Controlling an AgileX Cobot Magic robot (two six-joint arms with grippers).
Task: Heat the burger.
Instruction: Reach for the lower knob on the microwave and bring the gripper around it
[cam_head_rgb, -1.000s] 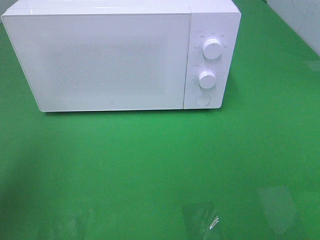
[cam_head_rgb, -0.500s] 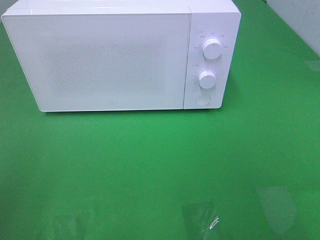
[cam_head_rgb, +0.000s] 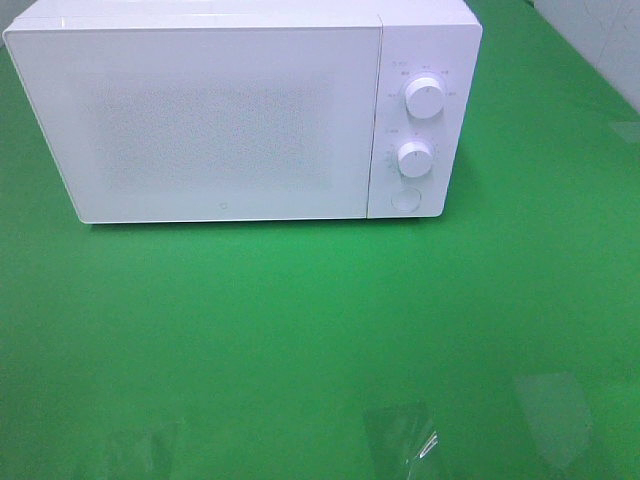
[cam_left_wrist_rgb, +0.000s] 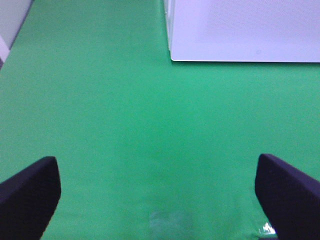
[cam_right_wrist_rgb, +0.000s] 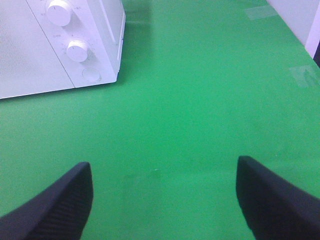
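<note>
microwave (cam_head_rgb: 220, 120) shut, burger nowhere in view, heating unverifiable; left gripper (cam_left_wrist_rgb: 155, 160) and right gripper (cam_right_wrist_rgb: 164, 162) both spread wide, empty.

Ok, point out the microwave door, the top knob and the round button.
microwave door (cam_head_rgb: 210, 125): high view, middle of the panel.
top knob (cam_head_rgb: 425, 98): high view, centre of its face.
round button (cam_head_rgb: 405, 200): high view, its centre.

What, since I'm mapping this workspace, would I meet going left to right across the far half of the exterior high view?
White speckled microwave door → white control panel → bare green table → pale tape patch at the right edge.
</note>
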